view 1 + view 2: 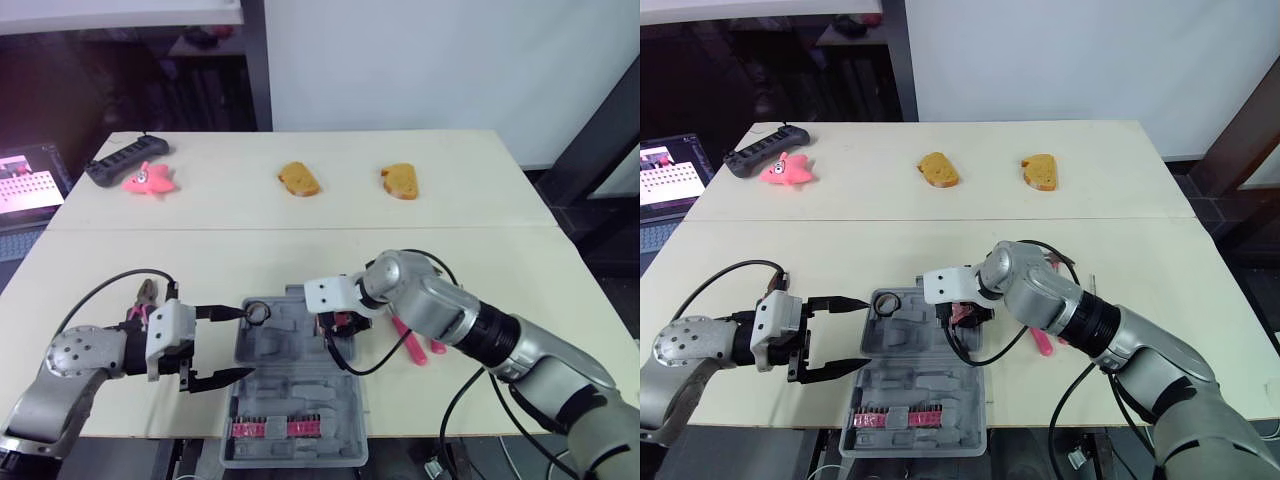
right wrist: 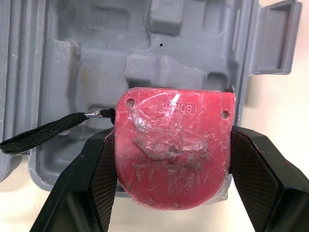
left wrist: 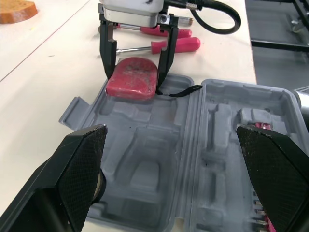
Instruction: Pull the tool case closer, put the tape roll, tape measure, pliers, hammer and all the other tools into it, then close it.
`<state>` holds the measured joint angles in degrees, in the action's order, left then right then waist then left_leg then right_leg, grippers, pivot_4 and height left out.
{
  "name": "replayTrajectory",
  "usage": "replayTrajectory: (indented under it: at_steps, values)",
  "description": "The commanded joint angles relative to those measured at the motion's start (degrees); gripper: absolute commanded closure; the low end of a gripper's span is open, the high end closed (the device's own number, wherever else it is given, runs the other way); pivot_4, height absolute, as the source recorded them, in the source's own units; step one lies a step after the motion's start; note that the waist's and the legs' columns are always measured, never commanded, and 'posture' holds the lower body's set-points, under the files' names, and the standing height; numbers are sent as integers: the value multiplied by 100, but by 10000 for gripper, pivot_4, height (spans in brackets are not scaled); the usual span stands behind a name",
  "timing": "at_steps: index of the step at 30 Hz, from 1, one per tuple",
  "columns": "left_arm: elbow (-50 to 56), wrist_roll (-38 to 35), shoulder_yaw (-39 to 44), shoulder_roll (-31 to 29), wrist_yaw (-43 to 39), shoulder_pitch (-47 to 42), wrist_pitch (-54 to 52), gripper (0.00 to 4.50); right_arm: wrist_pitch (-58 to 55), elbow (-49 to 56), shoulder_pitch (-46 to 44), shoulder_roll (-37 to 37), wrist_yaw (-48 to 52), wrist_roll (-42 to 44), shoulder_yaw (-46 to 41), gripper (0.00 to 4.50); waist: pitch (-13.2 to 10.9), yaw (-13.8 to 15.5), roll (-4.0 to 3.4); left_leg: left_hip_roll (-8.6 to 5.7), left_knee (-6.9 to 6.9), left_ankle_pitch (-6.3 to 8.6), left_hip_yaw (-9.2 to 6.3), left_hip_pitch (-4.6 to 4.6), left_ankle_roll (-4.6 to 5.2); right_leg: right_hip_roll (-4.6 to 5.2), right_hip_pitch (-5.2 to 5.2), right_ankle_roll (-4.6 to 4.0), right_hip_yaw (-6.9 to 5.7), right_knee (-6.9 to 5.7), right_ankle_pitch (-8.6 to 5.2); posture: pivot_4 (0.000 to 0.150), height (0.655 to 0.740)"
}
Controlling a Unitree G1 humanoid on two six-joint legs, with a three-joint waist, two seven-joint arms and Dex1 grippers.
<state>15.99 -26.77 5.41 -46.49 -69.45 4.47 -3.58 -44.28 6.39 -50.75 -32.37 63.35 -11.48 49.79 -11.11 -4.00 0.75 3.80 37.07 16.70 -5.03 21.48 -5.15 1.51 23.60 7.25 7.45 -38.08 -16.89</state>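
Tape measure (image 2: 174, 145) clamped in right gripper (image 3: 135, 79) at tool case (image 1: 290, 390) 2 o'clock corner, for seating; left gripper (image 1: 243, 343) apart at 10 o'clock, hovering.

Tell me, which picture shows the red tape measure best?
The right wrist view: the tape measure sits close up in the right gripper. The left wrist view shows it smaller; the eye views glimpse a sliver.

tool case (image 1: 300, 395): plain grey
tape measure (image 2: 174, 145): red (its strap black)
bit row (image 1: 290, 428): pink-red
screwdriver handles (image 3: 176, 45): pinkish red
fingers (image 3: 77, 169): black
desk (image 1: 300, 240): pale cream
star toy (image 1: 148, 180): pink
bread pieces (image 1: 299, 179): orange-brown
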Motion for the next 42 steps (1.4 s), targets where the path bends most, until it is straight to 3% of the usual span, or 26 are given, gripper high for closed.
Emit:
replayTrajectory:
  at_steps: [1, 3, 5, 12, 22, 25, 29, 38, 42]
  values:
    - [157, -95, 97, -6, 40, 16, -57, 0, 62, 102, -32, 82, 67, -121, -72, 16736, 0, -4, 0, 0, -1, 0, -1, 0, 0, 0, 0, 0, 0, 0, 0, 1500, 7400]
    - [163, -96, 85, 0, 55, -13, -93, 0, 46, 122, -1, 105, 85, -148, -89, 6301, 0, -8, 0, 0, -1, 0, -1, 0, 0, -1, 1, 0, 0, 0, 0, 1500, 7400]
    - [173, -102, 74, 5, 57, -33, -127, 0, 29, 131, 21, 138, 82, -165, -114, 554, 0, -7, 0, 0, -2, 0, -1, 0, 0, 0, 1, 0, 0, 0, 0, 1500, 7400]
    - [159, -110, 47, 5, 30, -77, -187, 0, -315, 330, 34, 275, 94, -54, -392, 554, 0, -4, 0, 0, -2, 0, -1, 0, 0, 0, 1, 0, 0, 0, 0, 1500, 7400]
    - [107, -88, 32, 18, -46, -123, -195, 0, -838, 977, 175, -120, 388, 490, -1025, 554, -1, -1, -1, 0, -2, 0, -1, 1, 0, 0, 0, 0, 0, 3, 0, 1500, 7400]
    - [89, -57, -1, 47, -44, -122, -167, 0, -838, 917, 262, -89, 258, 532, -1107, 8996, -1, -9, -1, 0, -4, 0, -1, -1, 0, -1, 1, 0, 0, 3, 0, 1500, 7400]
    - [74, -45, 1, 62, -65, -127, -163, 0, -755, 814, 332, -82, 104, 561, -1168, 27663, -1, -4, 0, 0, -4, 0, -1, 1, 0, 0, 2, 0, 0, 4, 0, 1500, 7400]
    - [20, -12, 28, 71, -50, -103, -122, 0, -258, 1169, 1095, 37, -437, 1113, -2234, 27663, -2, 3, 1, 0, -4, 0, -1, 3, 0, 1, 1, 0, 1, 7, 0, 1500, 7400]
    - [31, -6, 28, 97, -27, -54, -95, 0, 657, 1440, 2286, 118, -623, 1734, -3152, 27663, 0, 23, 3, 0, -6, 0, -2, 2, 0, -1, -1, 0, 0, 7, -1, 1500, 7400]
